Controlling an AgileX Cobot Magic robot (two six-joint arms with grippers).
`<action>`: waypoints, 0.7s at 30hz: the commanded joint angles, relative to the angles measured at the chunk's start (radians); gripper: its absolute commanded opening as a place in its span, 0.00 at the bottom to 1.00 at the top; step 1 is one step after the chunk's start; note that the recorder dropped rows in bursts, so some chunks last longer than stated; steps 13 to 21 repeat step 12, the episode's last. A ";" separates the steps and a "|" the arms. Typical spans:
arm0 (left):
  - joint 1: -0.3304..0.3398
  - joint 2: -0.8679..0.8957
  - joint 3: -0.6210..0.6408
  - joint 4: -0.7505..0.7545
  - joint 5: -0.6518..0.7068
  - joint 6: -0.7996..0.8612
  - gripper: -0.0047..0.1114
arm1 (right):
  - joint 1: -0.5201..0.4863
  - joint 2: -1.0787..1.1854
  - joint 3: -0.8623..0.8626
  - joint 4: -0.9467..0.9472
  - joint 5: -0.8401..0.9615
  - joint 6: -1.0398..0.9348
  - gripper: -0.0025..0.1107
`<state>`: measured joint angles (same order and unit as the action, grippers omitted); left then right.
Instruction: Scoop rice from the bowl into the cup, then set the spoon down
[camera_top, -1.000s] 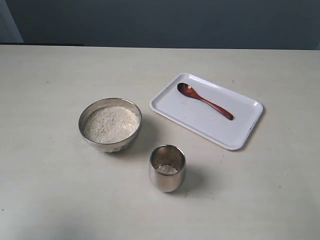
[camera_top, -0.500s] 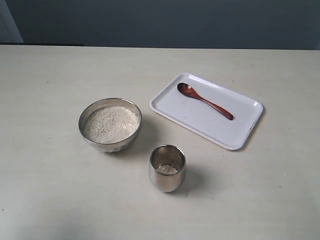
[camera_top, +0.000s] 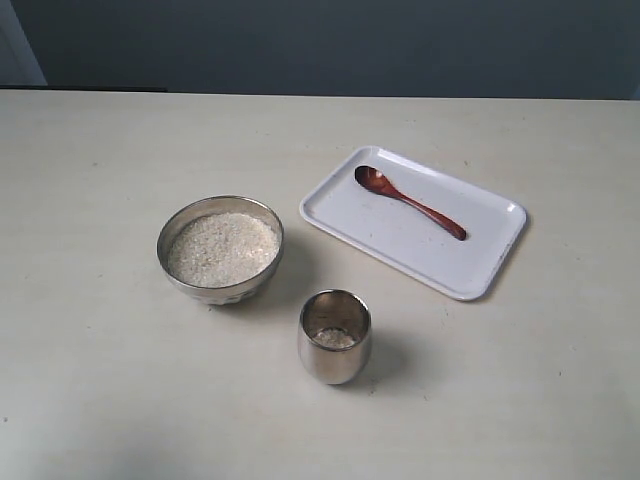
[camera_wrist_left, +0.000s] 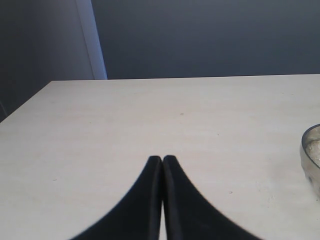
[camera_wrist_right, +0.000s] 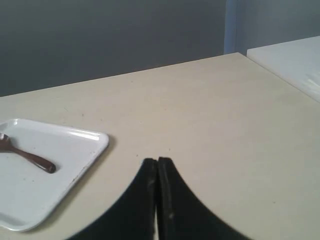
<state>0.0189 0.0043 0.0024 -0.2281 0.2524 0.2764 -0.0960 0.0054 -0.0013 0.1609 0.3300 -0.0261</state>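
Nearest: steel cup (camera_top: 334, 362) upright on the beige table (camera_top: 100, 380), a few grains at its bottom. Behind, to the left: metal bowl (camera_top: 215, 293) nearly full of rice (camera_top: 222, 248). Farthest: wooden spoon (camera_top: 408, 202) lying on the white tray (camera_top: 400, 240). Seen only by wrist cameras: 2 empty grippers, left gripper (camera_wrist_left: 162, 162) and right gripper (camera_wrist_right: 157, 162), fingers pressed together.

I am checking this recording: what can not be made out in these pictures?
Left wrist view: the round, shiny silver metal bowl is cut off by the picture's edge.
Right wrist view: the edge cuts off the scoop of the dark reddish-brown wooden spoon.
Exterior view: the wall of the small steel cup hides how deep its rice lies.
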 joint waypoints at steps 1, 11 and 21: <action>0.001 -0.004 -0.002 0.004 -0.014 -0.005 0.04 | 0.005 -0.005 0.001 0.003 -0.002 0.000 0.01; 0.001 -0.004 -0.002 -0.002 -0.012 -0.008 0.04 | 0.005 -0.005 0.001 0.003 -0.002 0.000 0.01; 0.001 -0.004 -0.002 -0.002 -0.012 -0.008 0.04 | 0.005 -0.005 0.001 0.003 -0.002 0.000 0.01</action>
